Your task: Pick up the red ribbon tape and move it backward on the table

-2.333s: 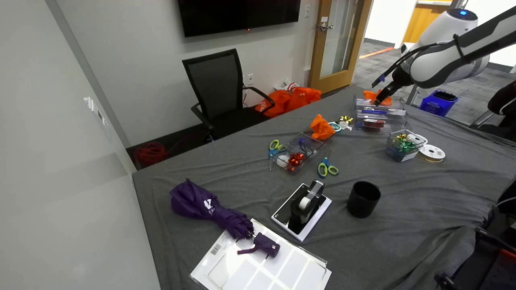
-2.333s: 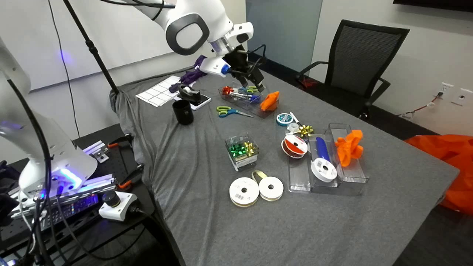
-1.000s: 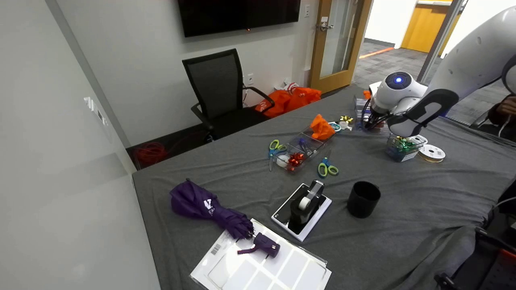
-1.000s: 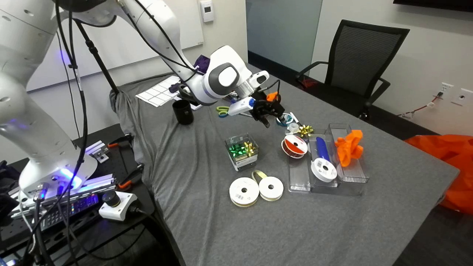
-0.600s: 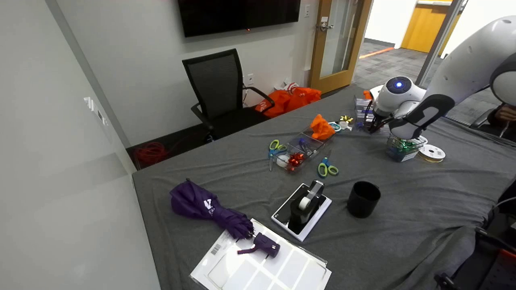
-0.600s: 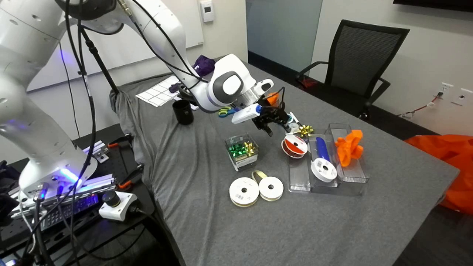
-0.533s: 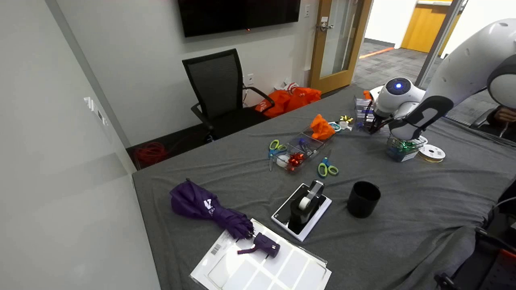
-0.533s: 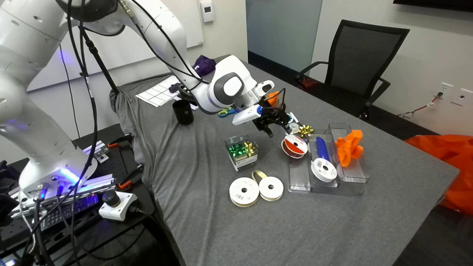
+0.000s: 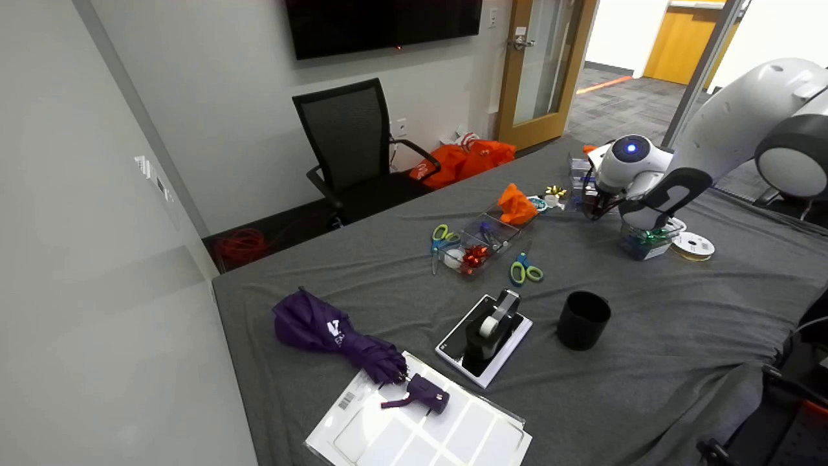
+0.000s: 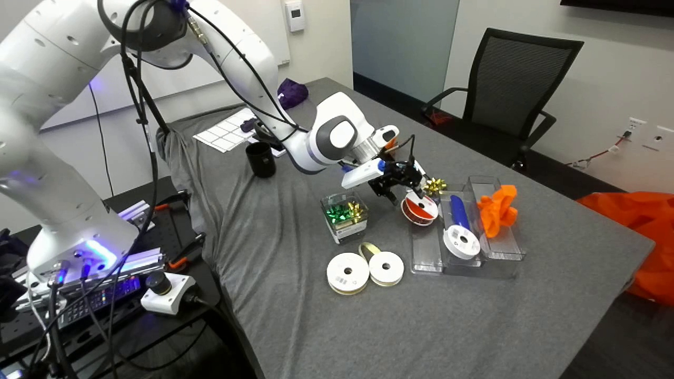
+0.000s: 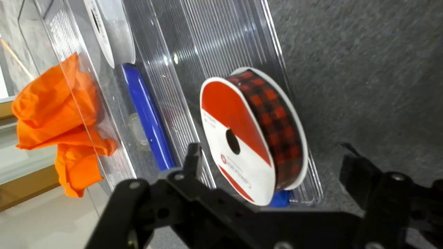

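At the centre of the wrist view, the ribbon (image 11: 254, 138) is resting tilted on its edge at one end of the tray (image 11: 225, 31), seemingly in its outer lane; a blue piece (image 11: 280, 199) is peeking out beneath, perhaps propping it. The tool (image 11: 271, 164) is gripping nothing: its fingers (image 11: 356, 180) are standing wide apart, one to each side of the ribbon, apparently for pinching it disc to disc. Smooth white discs, the facing one part red, are sandwiching a red-and-black check weave; the tray is showing ribbed, glossy clear plastic, and an orange bundle (image 11: 65, 121) is lying crumpled, whether cloth or film not being certain.

In an exterior view, one finger is overlapping the ribbon's upper edge, contact not showing. Two white rolls (image 10: 339, 273) are lying flat, probably so that they are not rolling away, while a clear box (image 10: 347, 231) is gathering glinting, spiky bows (image 10: 338, 213). The tabletop (image 10: 474, 326) is wearing matte grey cloth, puckering in soft folds at one side.

In an exterior view, the arm (image 9: 731, 116) is hiding most or all of the ribbon, and the fingers are not showing clearly. A round black mug (image 9: 583, 320) is standing well apart from the tool, and a furled purple umbrella (image 9: 336, 336) is lying with its handle on white sheets (image 9: 446, 430).
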Robot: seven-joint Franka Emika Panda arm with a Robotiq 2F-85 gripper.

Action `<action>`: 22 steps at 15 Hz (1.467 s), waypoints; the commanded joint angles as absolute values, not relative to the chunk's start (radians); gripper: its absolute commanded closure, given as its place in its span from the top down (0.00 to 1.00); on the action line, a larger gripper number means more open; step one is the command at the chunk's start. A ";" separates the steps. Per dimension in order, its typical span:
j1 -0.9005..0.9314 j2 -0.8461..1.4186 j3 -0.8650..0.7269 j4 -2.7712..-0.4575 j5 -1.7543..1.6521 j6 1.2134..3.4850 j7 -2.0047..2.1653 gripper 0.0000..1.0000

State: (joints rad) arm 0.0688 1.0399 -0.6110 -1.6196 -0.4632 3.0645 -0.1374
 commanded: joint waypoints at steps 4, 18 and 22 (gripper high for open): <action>0.045 1.110 -0.625 -1.519 -0.464 3.074 -0.162 0.45; 0.005 0.885 -0.517 -1.647 -0.476 2.950 -0.262 0.07; -0.095 0.706 -0.346 -1.738 -0.443 2.825 -0.343 0.07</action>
